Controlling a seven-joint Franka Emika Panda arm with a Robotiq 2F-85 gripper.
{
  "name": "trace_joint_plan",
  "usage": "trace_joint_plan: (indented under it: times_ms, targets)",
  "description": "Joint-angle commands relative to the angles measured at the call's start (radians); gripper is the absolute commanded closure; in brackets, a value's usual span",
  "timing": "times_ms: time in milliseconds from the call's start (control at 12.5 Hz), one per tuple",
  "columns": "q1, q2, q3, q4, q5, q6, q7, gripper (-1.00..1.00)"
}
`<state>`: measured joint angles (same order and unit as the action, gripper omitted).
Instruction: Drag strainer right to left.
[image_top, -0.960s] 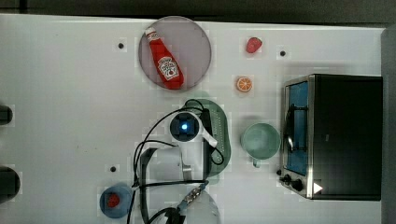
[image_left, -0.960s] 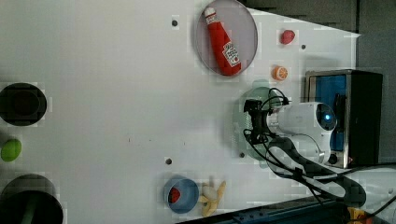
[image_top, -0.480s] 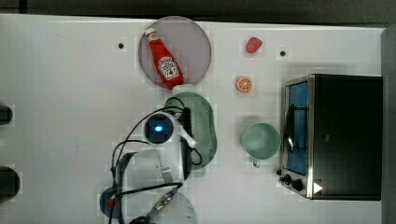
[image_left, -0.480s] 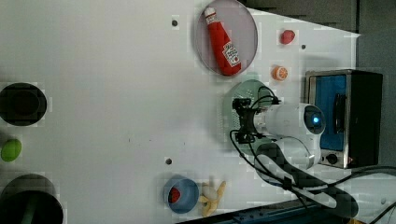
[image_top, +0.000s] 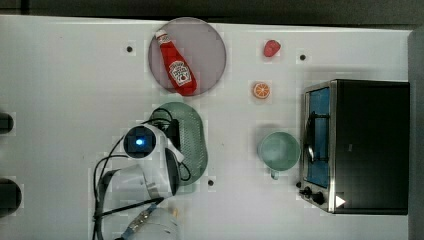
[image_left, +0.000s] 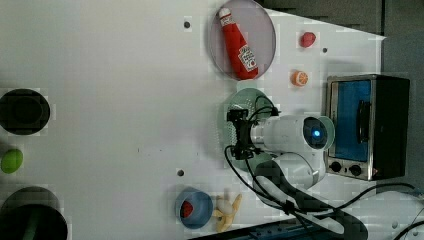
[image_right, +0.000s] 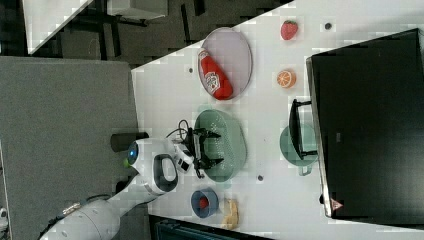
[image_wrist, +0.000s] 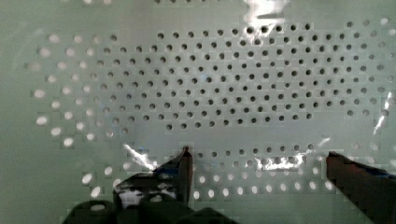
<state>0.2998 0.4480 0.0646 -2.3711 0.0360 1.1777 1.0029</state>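
1. Top view: the strainer (image_top: 192, 140) lies just left of the frame's centre, below the grey plate (image_top: 212, 47). Its long axis runs up-down in the frame. The arm covers its left side.
2. Left view: the gripper (image_left: 239, 135) sits over the strainer's lower part, right of centre.
3. Right view: the fingers (image_right: 212, 134) are spread wide inside the bowl, near its left wall.
4. Wrist view: both fingertips (image_wrist: 185, 161) hover close to the perforated floor, nothing pinched.
5. Judgement: to drag well, press against the left wall low down and push steadily across the short axis, so the oval doesn't swivel.
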Motion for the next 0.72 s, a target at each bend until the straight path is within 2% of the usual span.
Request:
trace_joint_plan:
  times_ms: [80,720]
  targets:
    - [0.061,0.030,0.006,0.085,0.049,-0.008,0.066,-1.00]
    - [0.185,0.068,0.005,0.188,0.075,-0.076,0.175,-1.00]
